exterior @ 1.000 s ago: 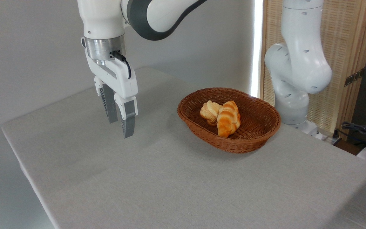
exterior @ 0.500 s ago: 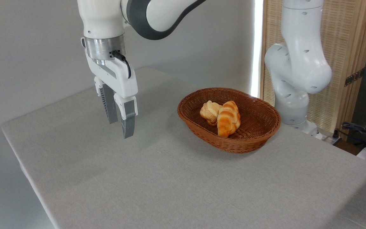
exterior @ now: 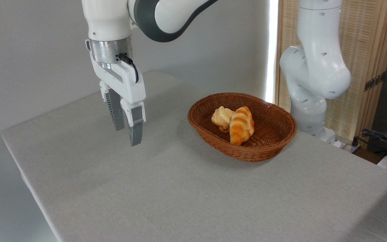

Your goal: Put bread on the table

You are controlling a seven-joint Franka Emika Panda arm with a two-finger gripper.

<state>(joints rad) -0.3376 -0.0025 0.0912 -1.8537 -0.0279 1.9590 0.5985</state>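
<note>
- the end effector (exterior: 128,136) hangs above the table's left part, its two grey fingers (exterior: 135,129) pointing down with a wide gap between them, holding nothing.
- the table (exterior: 186,198), in light-grey cloth, carries a brown wicker basket (exterior: 274,144) well to the end effector's right.
- a braided orange roll (exterior: 242,126) lies in the basket.
- the bread (exterior: 222,117), pale tan, lies touching that roll's left side, inside the basket wall.

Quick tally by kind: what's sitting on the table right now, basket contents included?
Pale flaky bread: 1
Striped braided roll: 1
Wicker basket: 1
Total: 3. Both pieces of bread lie in the basket; the gripper holds nothing.
</note>
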